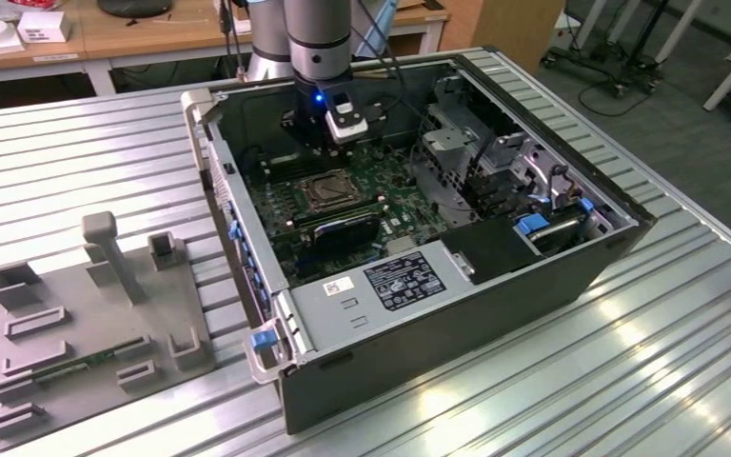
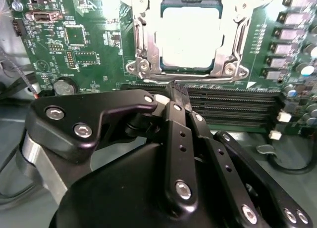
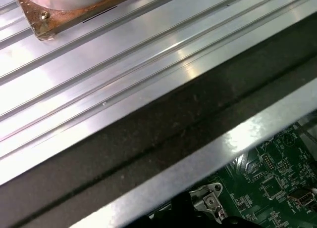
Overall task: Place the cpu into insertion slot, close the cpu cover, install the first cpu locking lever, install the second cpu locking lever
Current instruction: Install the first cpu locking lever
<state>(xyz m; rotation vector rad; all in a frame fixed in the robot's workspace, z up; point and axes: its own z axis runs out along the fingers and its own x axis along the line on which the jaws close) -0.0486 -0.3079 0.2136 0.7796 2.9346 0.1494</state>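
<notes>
The gripper point(image 2: 174, 92) hovers over the memory slots point(image 2: 233, 102) of the green motherboard point(image 2: 94, 50), its fingers closed together with nothing between them. The cpu point(image 2: 190, 37) lies flat in the insertion slot point(image 1: 328, 191), and the cpu cover point(image 2: 146, 37) appears to be folded down around it, its window framing the chip's grey face.

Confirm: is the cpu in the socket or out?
In. The second wrist view shows the cpu lying flat in place, its pale metal face framed by the silvery cover.
</notes>
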